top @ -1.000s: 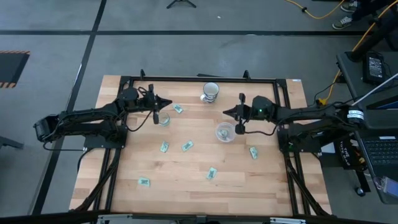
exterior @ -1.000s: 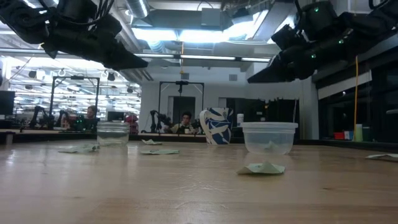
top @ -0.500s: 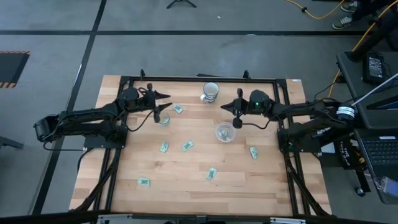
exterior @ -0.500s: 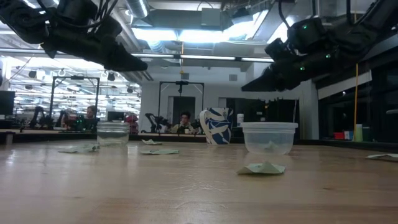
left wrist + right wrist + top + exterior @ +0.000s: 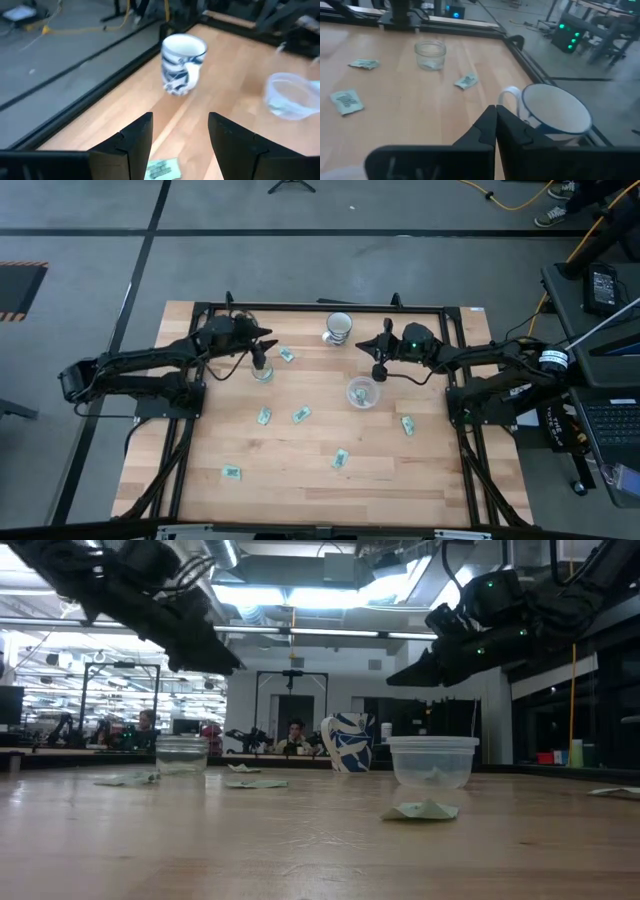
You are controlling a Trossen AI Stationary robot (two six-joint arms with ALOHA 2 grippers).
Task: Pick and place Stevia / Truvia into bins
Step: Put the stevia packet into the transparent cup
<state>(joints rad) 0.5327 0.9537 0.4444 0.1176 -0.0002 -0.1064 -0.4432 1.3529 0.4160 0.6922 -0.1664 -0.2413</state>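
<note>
**Both arms up over the cups, most packets still on the table**

My left gripper point(image 5: 258, 348) hangs in the air with its fingers spread apart and nothing between them; directly under it stands the narrower clear cup point(image 5: 263, 372), and a packet point(image 5: 161, 169) lies just ahead of the fingertips. My right gripper point(image 5: 377, 360) is also raised, fingers pressed together with no packet visible between them. The wider clear cup point(image 5: 362, 393) sits just below and inward of it, with one packet point(image 5: 432, 776) already inside. The blue-and-white mug point(image 5: 339, 326) is close beside this gripper, right ahead of its fingertips in the wrist view.

The other packets are scattered well away from both grippers, toward the near side of the table point(image 5: 440, 480): one point(image 5: 407, 425) off to the right arm's side, another point(image 5: 341, 458) in the middle.

My worry is the mug: swinging the right arm low from here could clip it. The cups look light, so a descending finger catching a rim would likely tip one over. Flat packets may also slide rather than lift.
</note>
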